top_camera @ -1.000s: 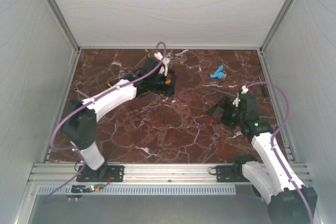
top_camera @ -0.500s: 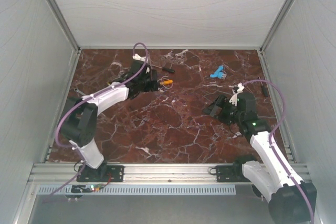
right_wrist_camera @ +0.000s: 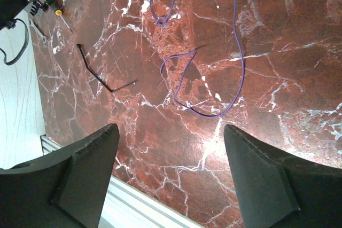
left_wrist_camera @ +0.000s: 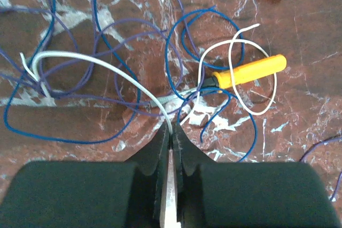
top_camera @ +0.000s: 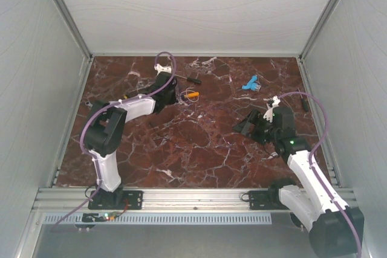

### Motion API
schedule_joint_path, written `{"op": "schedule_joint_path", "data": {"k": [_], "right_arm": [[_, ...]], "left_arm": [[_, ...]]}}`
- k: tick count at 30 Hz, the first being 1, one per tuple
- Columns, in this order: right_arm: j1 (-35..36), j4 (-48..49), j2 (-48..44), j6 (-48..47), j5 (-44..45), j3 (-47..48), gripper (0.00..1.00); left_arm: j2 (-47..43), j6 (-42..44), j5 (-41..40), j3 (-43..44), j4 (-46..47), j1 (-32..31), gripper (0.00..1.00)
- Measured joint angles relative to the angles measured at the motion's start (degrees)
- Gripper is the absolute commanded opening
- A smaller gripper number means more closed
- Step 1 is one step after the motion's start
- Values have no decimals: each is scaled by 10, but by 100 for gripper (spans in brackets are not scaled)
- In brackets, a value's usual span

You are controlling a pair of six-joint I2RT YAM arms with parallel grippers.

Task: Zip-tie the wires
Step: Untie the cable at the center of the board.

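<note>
Wires (left_wrist_camera: 170, 46) tangled just ahead of left tool (left_wrist_camera: 171, 132), clamped shut on white strand (left_wrist_camera: 107, 66); right tool (right_wrist_camera: 171, 129) open, empty.

Red-veined marble worktop (top_camera: 199, 149) carries loose tangled wires (left_wrist_camera: 138, 86), orange-handled screwdriver (left_wrist_camera: 251, 70), black-handled screwdriver (top_camera: 193, 80) and small blue item (top_camera: 250, 83).

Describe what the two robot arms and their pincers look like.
Both the left arm and right arm have white shells with black joints, each trailed by a looping thick purple cable. A small green light glows on the right arm. The left pincer has black fingers tapering to narrow tips; the right pincer has broad black wedge-shaped fingers.
</note>
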Motion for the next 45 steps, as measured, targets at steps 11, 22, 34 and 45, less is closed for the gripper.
{"op": "schedule_joint_path", "data": {"k": [11, 22, 34, 45], "right_arm": [[0, 8, 10, -12, -1, 0, 77], [0, 18, 16, -16, -3, 1, 77], [35, 78, -1, -17, -39, 0, 77], [172, 204, 11, -80, 23, 2, 75]], "left_arm": [[-64, 36, -21, 0, 15, 1, 0], [-189, 73, -37, 65, -5, 5, 0], [-254, 49, 14, 149, -21, 74, 0], [-329, -78, 189, 141, 115, 149, 0]]}}
